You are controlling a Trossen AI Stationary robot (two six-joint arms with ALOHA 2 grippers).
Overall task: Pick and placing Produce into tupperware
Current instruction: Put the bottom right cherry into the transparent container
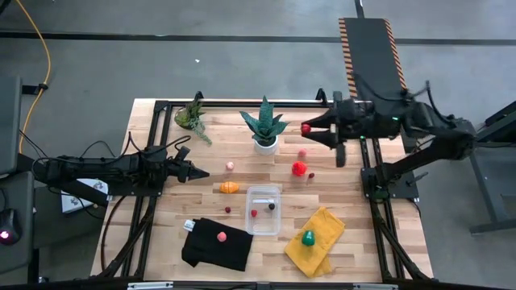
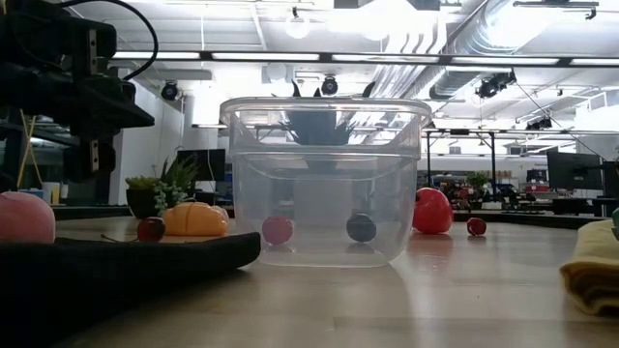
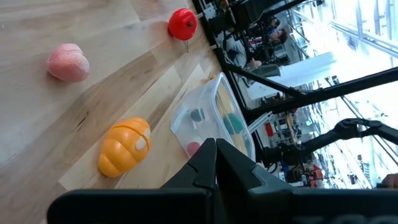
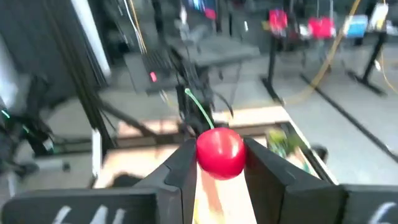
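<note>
I see the tupperware [image 1: 264, 209] mid-table with two small produce pieces [image 1: 255, 213] inside, possibly three. A plant [image 1: 264, 129] stands behind it. My right gripper [image 1: 310, 128] holds a cherry [image 1: 306, 128] right of that plant.

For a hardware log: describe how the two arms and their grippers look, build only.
Both arms are dark, nearly black, jointed links with black cables running along them. The left gripper tapers to a narrow point made by two slim dark fingers. The right gripper has two flat, angular black fingers. No coloured markings show on either arm.
</note>
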